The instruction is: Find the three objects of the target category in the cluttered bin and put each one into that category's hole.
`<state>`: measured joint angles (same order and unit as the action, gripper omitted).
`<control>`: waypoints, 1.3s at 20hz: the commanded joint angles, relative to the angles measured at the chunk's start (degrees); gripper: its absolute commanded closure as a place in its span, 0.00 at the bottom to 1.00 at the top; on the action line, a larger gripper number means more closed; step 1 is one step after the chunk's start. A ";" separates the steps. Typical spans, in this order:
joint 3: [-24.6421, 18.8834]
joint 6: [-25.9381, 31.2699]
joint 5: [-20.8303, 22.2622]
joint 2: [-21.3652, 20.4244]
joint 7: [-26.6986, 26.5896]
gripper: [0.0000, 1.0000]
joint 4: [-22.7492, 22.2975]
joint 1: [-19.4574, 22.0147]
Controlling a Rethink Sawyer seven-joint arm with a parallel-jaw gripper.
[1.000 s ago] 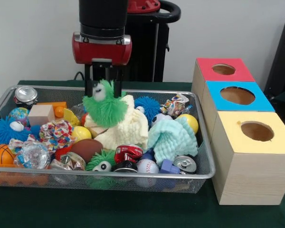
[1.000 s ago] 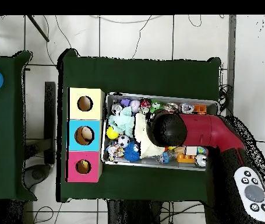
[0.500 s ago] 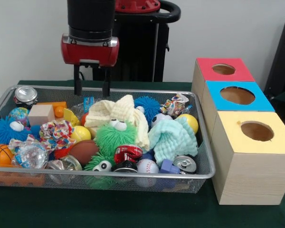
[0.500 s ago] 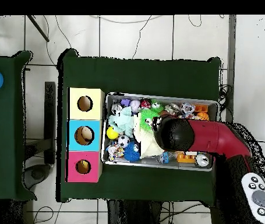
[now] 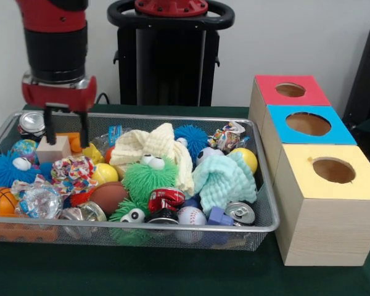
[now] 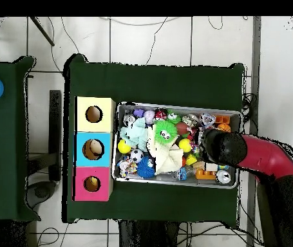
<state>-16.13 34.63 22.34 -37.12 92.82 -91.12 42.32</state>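
A: What's hard to make out near the tool (image 5: 66, 128)?

B: Its two prongs hang spread and empty above the wooden block (image 5: 53, 148); the orange piece (image 5: 74, 139) behind is half hidden.

A: And the fuzzy toys?

B: Two green ones: one with eyes up (image 5: 149, 178) to the tool's right in the wire bin (image 5: 266, 217), another (image 5: 131, 211) partly buried nearer. Three boxes (image 5: 326, 208) stand well right.
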 commanded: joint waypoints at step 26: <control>-5.04 14.26 -0.58 12.08 -6.21 0.00 23.03 -4.21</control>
<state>-16.54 39.19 22.36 -29.34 92.82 -76.81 40.20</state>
